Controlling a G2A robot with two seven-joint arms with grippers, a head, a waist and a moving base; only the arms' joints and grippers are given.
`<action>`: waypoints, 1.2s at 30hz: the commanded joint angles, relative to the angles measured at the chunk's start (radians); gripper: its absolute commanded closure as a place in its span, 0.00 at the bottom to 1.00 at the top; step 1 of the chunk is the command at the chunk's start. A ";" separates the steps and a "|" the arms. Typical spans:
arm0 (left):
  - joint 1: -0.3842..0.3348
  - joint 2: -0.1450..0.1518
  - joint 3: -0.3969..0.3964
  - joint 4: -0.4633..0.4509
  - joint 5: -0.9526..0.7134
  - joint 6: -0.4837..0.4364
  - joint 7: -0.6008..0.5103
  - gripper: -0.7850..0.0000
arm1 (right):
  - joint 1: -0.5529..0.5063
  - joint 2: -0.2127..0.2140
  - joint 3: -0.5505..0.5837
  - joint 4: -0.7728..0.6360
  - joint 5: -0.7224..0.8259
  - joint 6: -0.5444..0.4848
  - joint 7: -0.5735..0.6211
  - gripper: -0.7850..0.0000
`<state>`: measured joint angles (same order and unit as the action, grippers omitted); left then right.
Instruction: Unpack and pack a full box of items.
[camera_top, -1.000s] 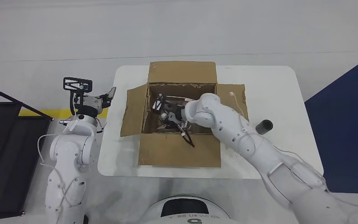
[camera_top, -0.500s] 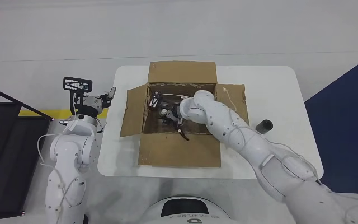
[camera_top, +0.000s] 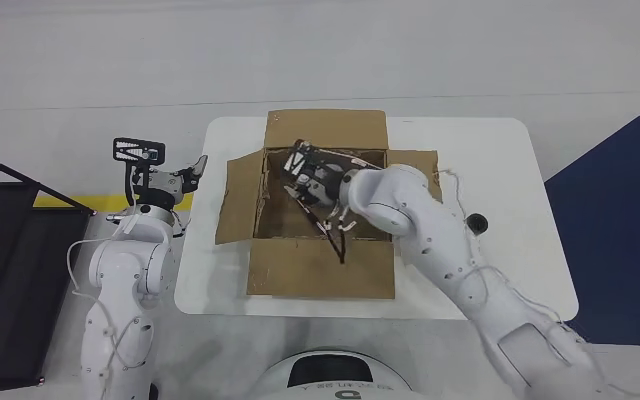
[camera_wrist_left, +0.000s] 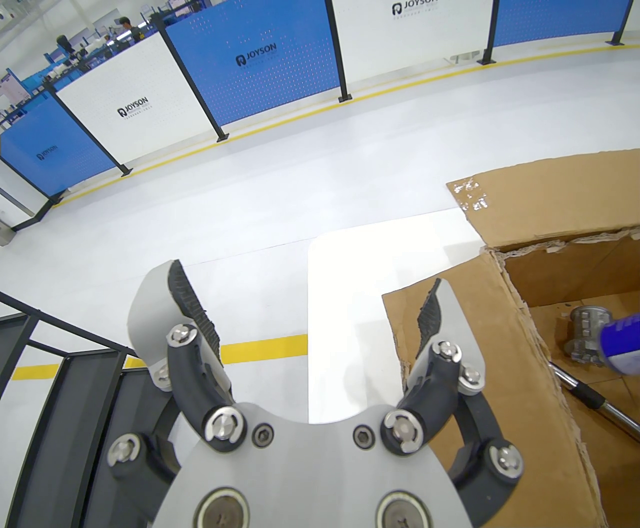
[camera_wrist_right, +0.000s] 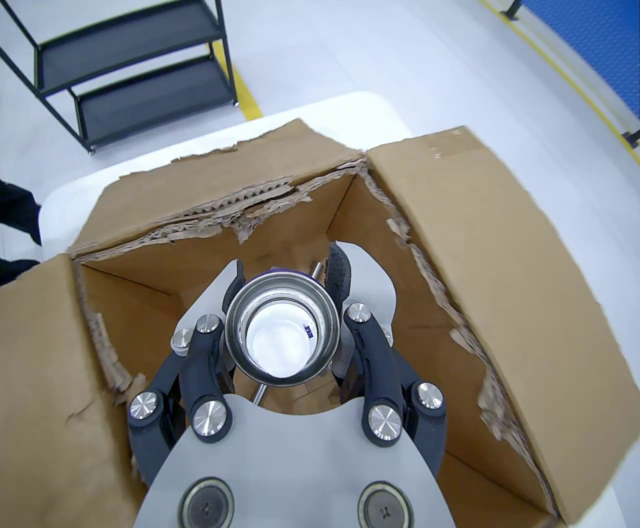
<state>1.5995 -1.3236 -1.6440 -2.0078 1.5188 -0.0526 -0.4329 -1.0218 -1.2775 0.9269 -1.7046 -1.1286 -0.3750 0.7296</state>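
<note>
So the cardboard box (camera_top: 318, 268) is sat mid-table (camera_top: 480, 150) with all four flaps folded out. The right gripper (camera_wrist_right: 288, 267) is dipped into the opening, toward the back wall, and it's clamped on a spray can (camera_wrist_right: 280, 335). The metal-rimmed bottom of the can is turned up at the wrist camera, and a ribbed finger pad (camera_wrist_right: 339, 272) is pressed against each side of the blue-purple body. Whether the can's far end touches the box floor can't be told.

Down on the floor of the box, a silver threaded fitting (camera_wrist_left: 587, 335) and a metal rod with a black grip (camera_wrist_left: 595, 400) can be seen lying just beside the can.

The left gripper (camera_wrist_left: 305, 280) is parked off the table's left edge, near the box's left flap, jaws spread wide with nothing between them.

A small dark cylinder (camera_top: 473, 225) is stood on the table right of the box.
</note>
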 joint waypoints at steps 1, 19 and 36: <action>0.000 0.000 0.000 0.000 0.000 0.000 0.000 0.00 | -0.101 0.023 0.102 -0.137 -0.031 0.028 -0.006 1.00; 0.000 0.000 0.000 0.000 0.000 0.000 0.000 0.00 | -0.540 0.075 0.545 -0.494 -0.010 0.184 -0.248 1.00; 0.000 0.000 0.000 0.000 0.000 0.000 0.000 0.00 | -0.619 0.079 0.763 -0.351 -0.278 0.569 -0.139 1.00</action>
<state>1.5995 -1.3236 -1.6440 -2.0078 1.5188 -0.0526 -0.4329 -1.6417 -1.1982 1.6761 -2.0663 -1.3943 0.1671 0.5812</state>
